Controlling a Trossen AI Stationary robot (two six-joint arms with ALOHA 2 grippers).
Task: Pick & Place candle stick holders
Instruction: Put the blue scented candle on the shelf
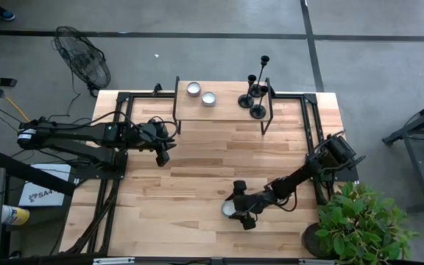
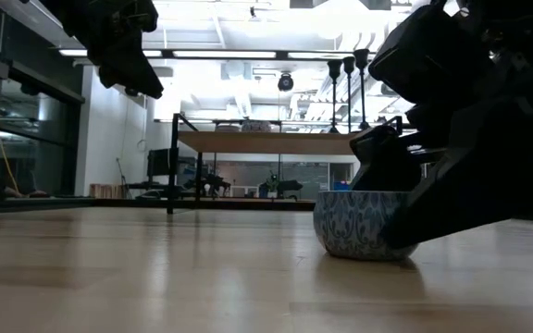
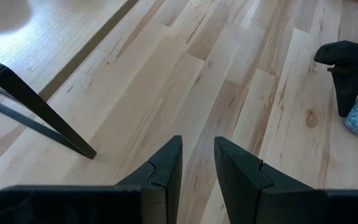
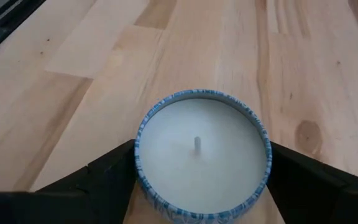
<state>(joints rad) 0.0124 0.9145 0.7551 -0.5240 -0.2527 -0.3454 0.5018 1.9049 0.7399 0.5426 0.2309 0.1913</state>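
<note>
Right gripper (image 1: 239,215) is down at the near side of the table (image 1: 197,184), fingers spread around a small blue-patterned candle tin (image 4: 202,155). The fingers flank it on both sides and sit right at its wall; can't tell if they actually press on it. The tin sits flat on the wood, white wax and wick showing.

Left gripper (image 1: 163,156) hovers above the table on the left, just in front of the raised shelf (image 1: 223,110). Fingers (image 3: 166,168) are nearly together with a narrow gap, holding nothing.

The three black candlesticks (image 1: 257,92) stand upright in a tight cluster at the right end of the shelf, well apart from both grippers. Two more tin candles (image 1: 201,93) sit on the left half of the same shelf.

Off the table: a floor fan (image 1: 83,59) at the back left, a potted plant (image 1: 359,224) at the front right corner.
</note>
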